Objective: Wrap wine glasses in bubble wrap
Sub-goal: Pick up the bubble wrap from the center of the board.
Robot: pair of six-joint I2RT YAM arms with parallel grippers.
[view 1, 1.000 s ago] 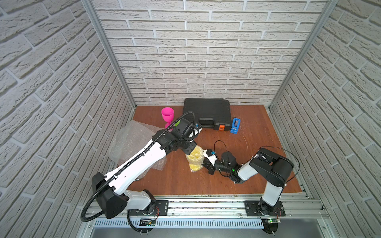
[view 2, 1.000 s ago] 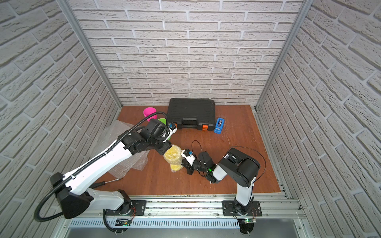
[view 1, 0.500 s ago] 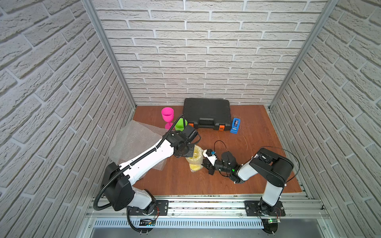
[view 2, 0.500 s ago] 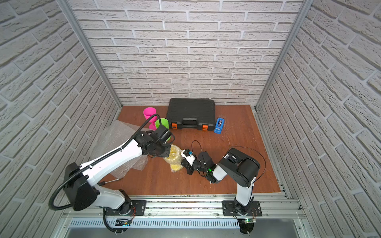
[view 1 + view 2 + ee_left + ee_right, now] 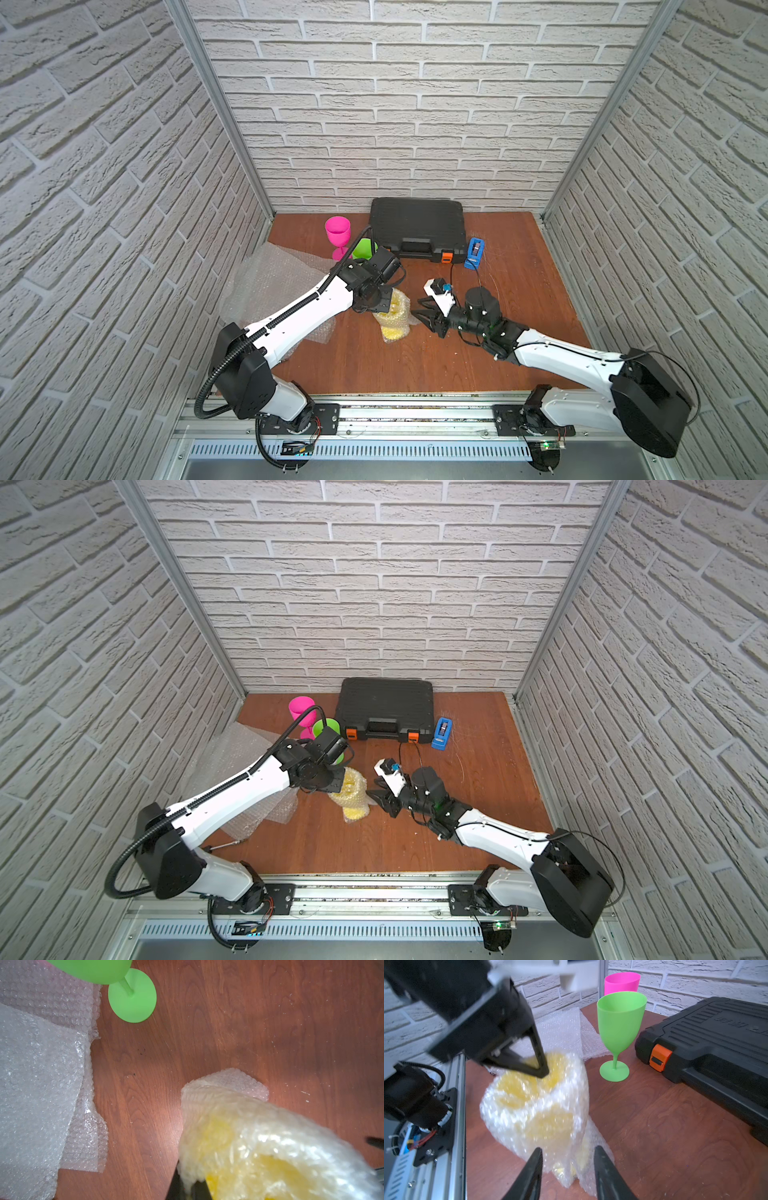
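The left end effector (image 5: 543, 1073) is pinched shut on the bubble wrap (image 5: 571, 1084) at the rim of the yellow goblet (image 5: 548, 1126), which stands upright on the desk (image 5: 654, 1126). The right end effector (image 5: 568, 1148) gapes beside its bowl, holding nothing. Best hold that pinch firm while regrasping lower.
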